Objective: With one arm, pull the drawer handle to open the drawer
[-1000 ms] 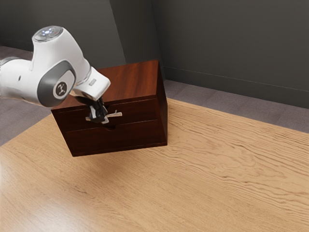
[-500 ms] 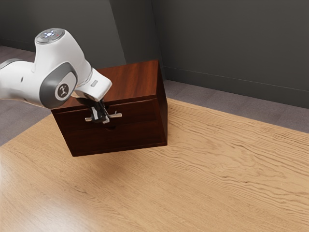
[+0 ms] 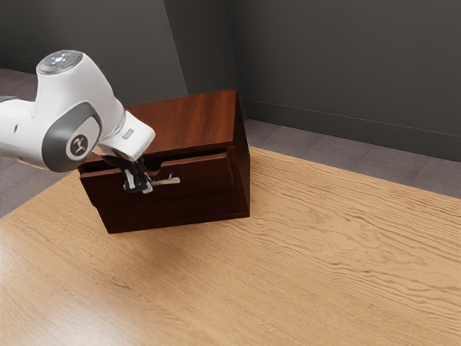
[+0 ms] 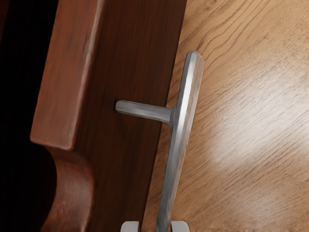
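A dark wooden cabinet point(image 3: 194, 122) stands on the table, and its upper drawer point(image 3: 198, 173) sits pulled out a little, with a dark gap above the drawer front. My black gripper point(image 3: 137, 184) is shut on the metal handle point(image 3: 164, 181) at the end nearer the exterior view's left. In the wrist view the handle bar point(image 4: 181, 145) stands off the drawer front point(image 4: 130, 96) on a short post, and my gripper point(image 4: 154, 227) holds the bar with a fingertip point(image 4: 179, 226) on either side.
The light wooden table point(image 3: 302, 274) stretches wide in front of the cabinet and toward the exterior view's right. Dark walls and a grey floor point(image 3: 360, 155) lie behind it.
My hand has moved toward the exterior view's left and slightly down, gripping the handle. The drawer front has slid out from the cabinet with it.
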### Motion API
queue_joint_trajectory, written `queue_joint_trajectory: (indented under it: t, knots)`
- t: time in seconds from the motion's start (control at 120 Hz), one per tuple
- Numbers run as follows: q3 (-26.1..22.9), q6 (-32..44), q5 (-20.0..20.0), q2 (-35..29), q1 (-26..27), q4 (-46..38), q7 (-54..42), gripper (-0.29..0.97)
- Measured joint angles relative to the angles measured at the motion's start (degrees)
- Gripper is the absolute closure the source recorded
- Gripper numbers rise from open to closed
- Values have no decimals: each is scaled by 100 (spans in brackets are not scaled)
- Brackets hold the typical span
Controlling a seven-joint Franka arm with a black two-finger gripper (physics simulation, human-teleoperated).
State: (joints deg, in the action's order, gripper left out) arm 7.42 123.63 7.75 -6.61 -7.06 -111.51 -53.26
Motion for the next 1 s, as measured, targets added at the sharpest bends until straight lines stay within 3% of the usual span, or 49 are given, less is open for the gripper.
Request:
queue_joint_trajectory:
  t: [1.0]
  knots:
    - [-187, 96, 27, -733, 8, -855, -151, 72]
